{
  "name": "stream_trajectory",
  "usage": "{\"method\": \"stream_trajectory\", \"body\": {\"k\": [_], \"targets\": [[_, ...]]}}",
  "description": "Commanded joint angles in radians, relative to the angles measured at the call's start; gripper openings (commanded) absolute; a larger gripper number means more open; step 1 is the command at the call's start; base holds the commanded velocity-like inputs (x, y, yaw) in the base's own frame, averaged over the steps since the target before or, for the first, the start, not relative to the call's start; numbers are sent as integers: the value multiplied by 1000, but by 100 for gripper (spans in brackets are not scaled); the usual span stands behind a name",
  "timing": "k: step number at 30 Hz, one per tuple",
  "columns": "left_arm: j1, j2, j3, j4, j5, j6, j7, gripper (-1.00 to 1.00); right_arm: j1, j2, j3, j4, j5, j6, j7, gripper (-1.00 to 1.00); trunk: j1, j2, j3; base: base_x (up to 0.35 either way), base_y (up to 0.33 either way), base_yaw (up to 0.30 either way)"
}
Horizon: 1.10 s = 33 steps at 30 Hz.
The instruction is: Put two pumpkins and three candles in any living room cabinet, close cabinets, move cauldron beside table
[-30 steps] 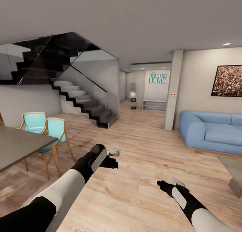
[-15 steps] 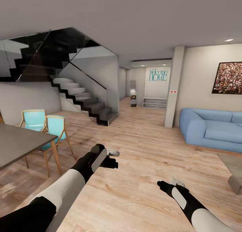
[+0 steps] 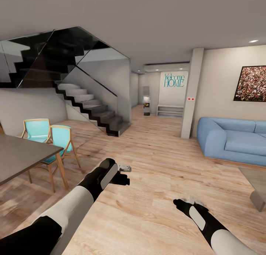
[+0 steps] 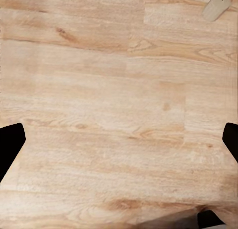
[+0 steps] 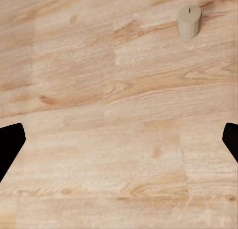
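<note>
A short beige candle [image 5: 189,21] stands upright on the wood floor in the right wrist view, well ahead of my right gripper [image 5: 119,144], whose jaws are spread wide with nothing between them. The same beige candle [image 4: 216,6] appears tilted on the floor in the left wrist view, far from my open, empty left gripper [image 4: 119,144]. From the head camera, the left gripper [image 3: 125,173] and right gripper [image 3: 193,200] both hover over bare floor. A corner of the glass-topped table [image 3: 255,175] shows at the right edge.
A grey-topped dining table [image 3: 18,155] with two turquoise chairs [image 3: 61,138] stands at the left. A dark staircase [image 3: 92,111] rises behind it. A blue sofa [image 3: 232,140] sits at the right, beside a pillar [image 3: 190,94]. A hallway opens straight ahead.
The whole head view has shifted slightly, with the room sliding upward in the picture, so the camera moved. Both arms keep the same pose.
</note>
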Motion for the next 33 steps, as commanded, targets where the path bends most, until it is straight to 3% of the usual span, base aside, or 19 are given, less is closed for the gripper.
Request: {"method": "stream_trajectory", "body": {"k": [1,8,18,33], "targets": [[-1,0,-5,-1,11,2,10,100,0,-1,4,-2,-8,6,-8,100,0,-1,-2,0,0,0],[-2,1,-10,-1,11,1,11,100,0,1,4,-7,-7,-1,-10,100,0,-1,-2,33,0,0],[-1,2,-10,-1,10,1,17,100,-1,5,4,-14,-8,1,-8,100,0,-1,-2,213,0,-15],[-2,3,-10,-1,10,1,17,100,-1,-1,3,-11,-9,4,-4,100,0,-1,5,233,0,-240]]}}
